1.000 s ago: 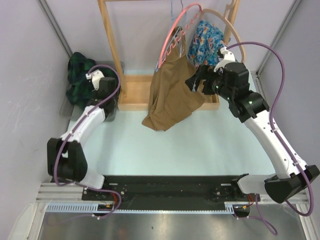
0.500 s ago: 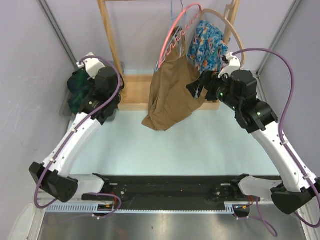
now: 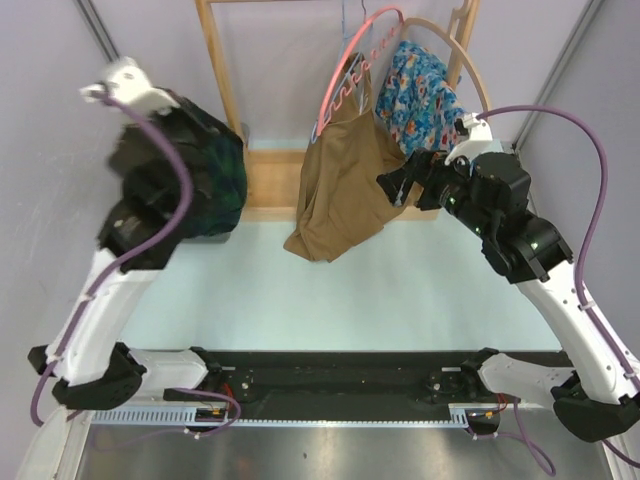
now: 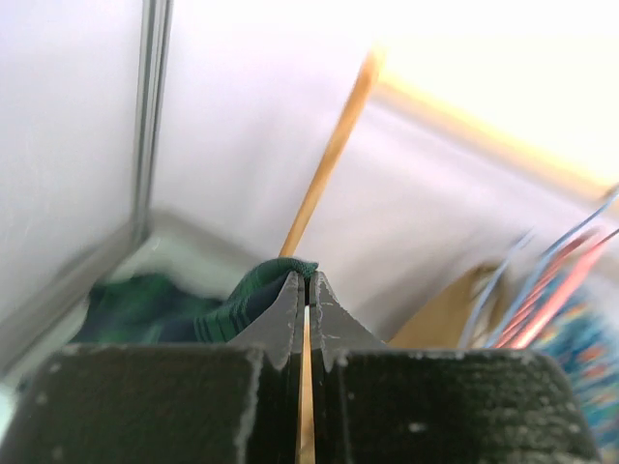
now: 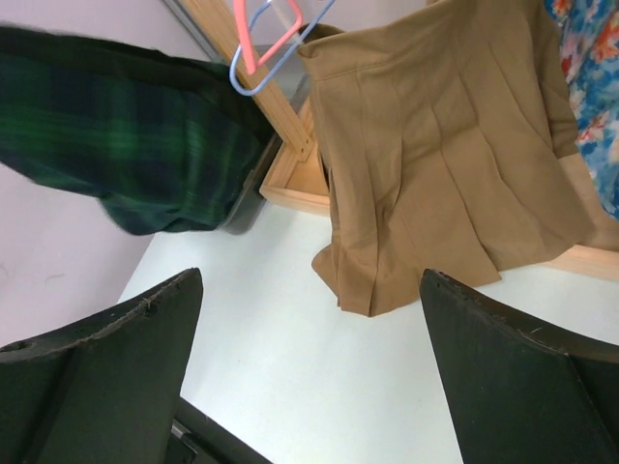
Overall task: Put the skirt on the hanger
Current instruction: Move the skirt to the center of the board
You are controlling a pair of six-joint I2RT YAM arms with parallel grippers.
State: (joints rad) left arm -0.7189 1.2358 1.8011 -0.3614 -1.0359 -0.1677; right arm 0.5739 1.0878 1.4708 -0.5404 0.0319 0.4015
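Two things: my left gripper [image 4: 307, 282] pinches the skirt [image 3: 212, 170] left of the rack [image 3: 222, 80], right gripper [image 3: 397, 186] gapes empty. I'd lift high so the hem clears the rack.

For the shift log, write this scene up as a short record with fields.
left tool: shut on dark green plaid fabric skirt, held up at the left
right tool: open, empty, facing the tan pleated fabric skirt
tan skirt: hanging from light wooden clothes rack
blue floral fabric garment: hanging right of tan skirt
status: green skirt not yet hung
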